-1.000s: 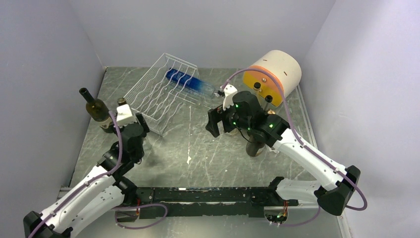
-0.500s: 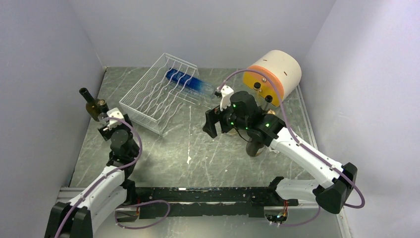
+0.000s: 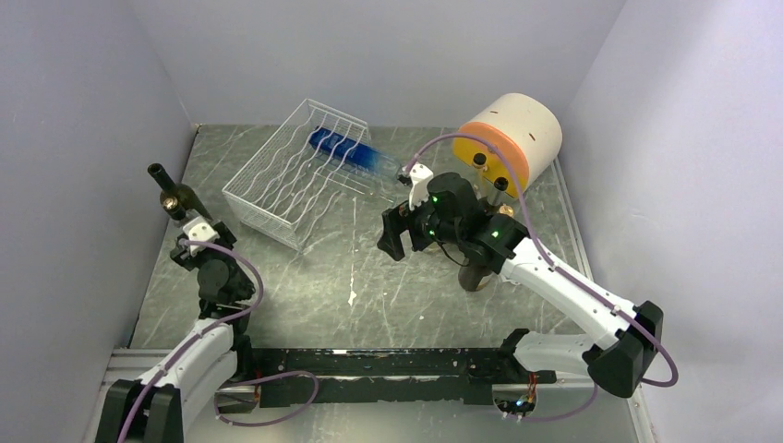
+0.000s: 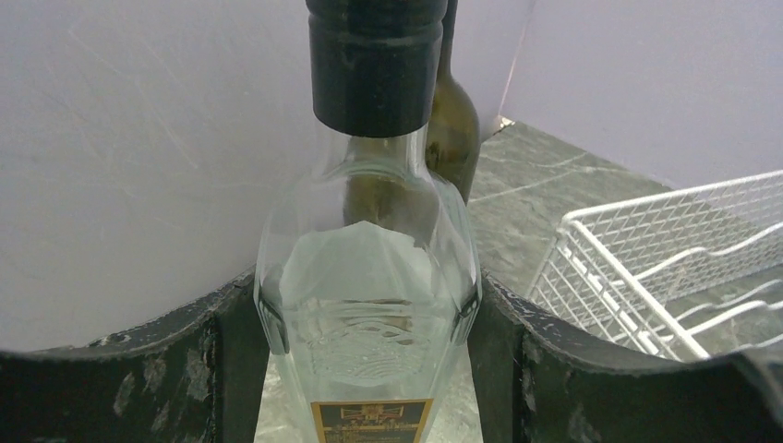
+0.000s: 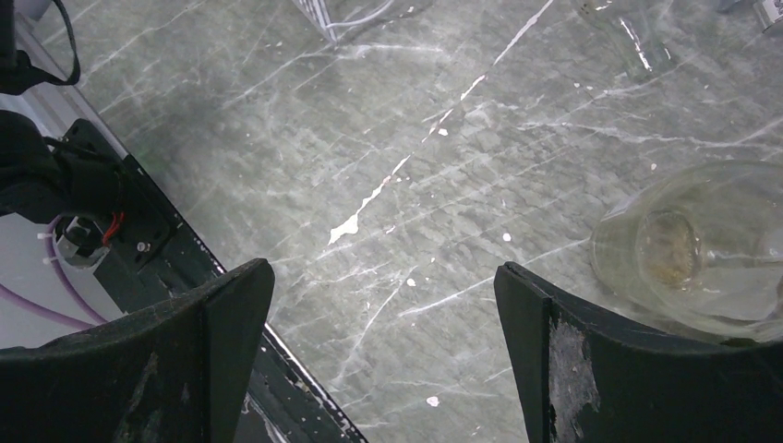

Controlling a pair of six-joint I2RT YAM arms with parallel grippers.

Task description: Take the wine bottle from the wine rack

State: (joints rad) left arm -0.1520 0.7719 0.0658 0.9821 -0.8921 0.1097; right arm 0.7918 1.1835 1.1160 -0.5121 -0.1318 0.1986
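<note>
step: emptying rack (image 3: 277, 189) | left pincer (image 4: 369, 295) clenched on clear bottle (image 4: 365, 221), upright left of rack | right pincer (image 5: 383, 286) released over counter (image 5: 415, 138) right of rack | blue bottle (image 3: 343, 150) lies in rack | next: likely right pincer lines up on its neck

A cream drum (image 3: 524, 127) (orange-faced, lying on its side) sits at the far right corner of the marbled table (image 3: 314, 286).

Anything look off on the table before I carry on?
The wine rack sits skewed to the edges of the table, and the blue bottle lying in it pokes out past its right end. White flecks dot the tabletop, more like dried marks than a fresh spill. Nothing looks broken.
</note>
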